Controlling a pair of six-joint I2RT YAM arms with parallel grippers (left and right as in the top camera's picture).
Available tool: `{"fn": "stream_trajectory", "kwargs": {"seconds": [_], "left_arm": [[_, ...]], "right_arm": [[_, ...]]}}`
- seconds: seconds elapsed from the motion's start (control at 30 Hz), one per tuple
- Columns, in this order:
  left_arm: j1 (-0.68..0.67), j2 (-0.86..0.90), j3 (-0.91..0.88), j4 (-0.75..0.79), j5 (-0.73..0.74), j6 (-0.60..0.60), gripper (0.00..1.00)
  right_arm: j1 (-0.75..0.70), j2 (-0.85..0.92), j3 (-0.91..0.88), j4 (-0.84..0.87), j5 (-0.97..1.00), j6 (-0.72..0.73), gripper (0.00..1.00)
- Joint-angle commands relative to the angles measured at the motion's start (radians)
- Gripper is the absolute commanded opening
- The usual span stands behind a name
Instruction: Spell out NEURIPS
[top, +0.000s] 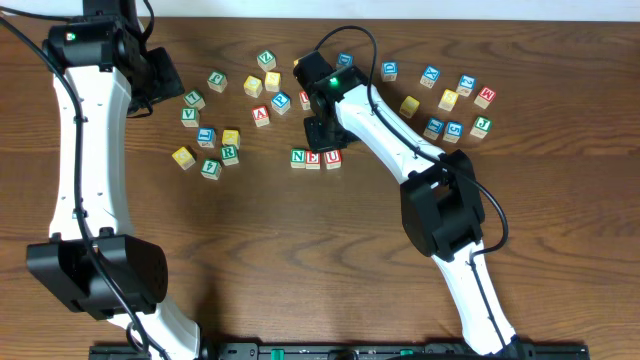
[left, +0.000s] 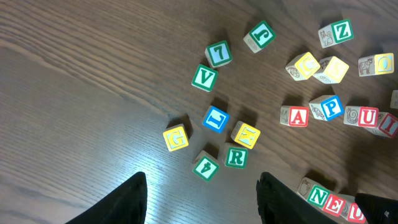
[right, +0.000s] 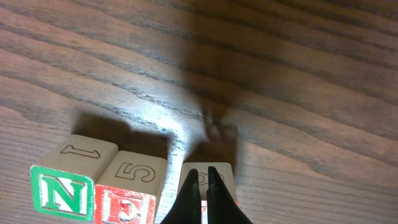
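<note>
The N cube and E cube sit touching in a row with the U cube, a small gap before it, in the middle of the counter (top: 560, 250). The right fingers (right: 194, 193) are pinched together, empty, just over the U cube. The R cube (left: 236, 157) lies among loose cubes on the left side. The left fingers (left: 127, 202) hang spread above the counter, grasping nothing.

Dark brown wood-grain table (top: 570, 230) fills the overhead view edge to edge. Along the table's near edge, a black rail (top: 330, 351) with small green marks. Light comes from above: a pale sheen (left: 155, 186) on the table's grain, and a soft shadow (right: 205, 81) across its boards.
</note>
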Motion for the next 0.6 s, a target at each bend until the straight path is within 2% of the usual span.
{"fn": "stream_trajectory", "kwargs": {"seconds": [0.0,0.23,0.57], "left_arm": [[-0.002,0.008,-0.004,-0.002,-0.002,-0.009,0.56],[-0.002,0.008,-0.004,-0.002,-0.002,-0.009,0.56],[-0.002,0.008,-0.004,-0.002,-0.002,-0.009,0.56]], "right_arm": [[0.007,0.011,-0.003,-0.008,0.008,0.011,0.01],[-0.002,0.009,0.013,0.001,0.008,0.011,0.01],[-0.05,-0.024,0.092,-0.095,0.009,0.011,0.03]]}}
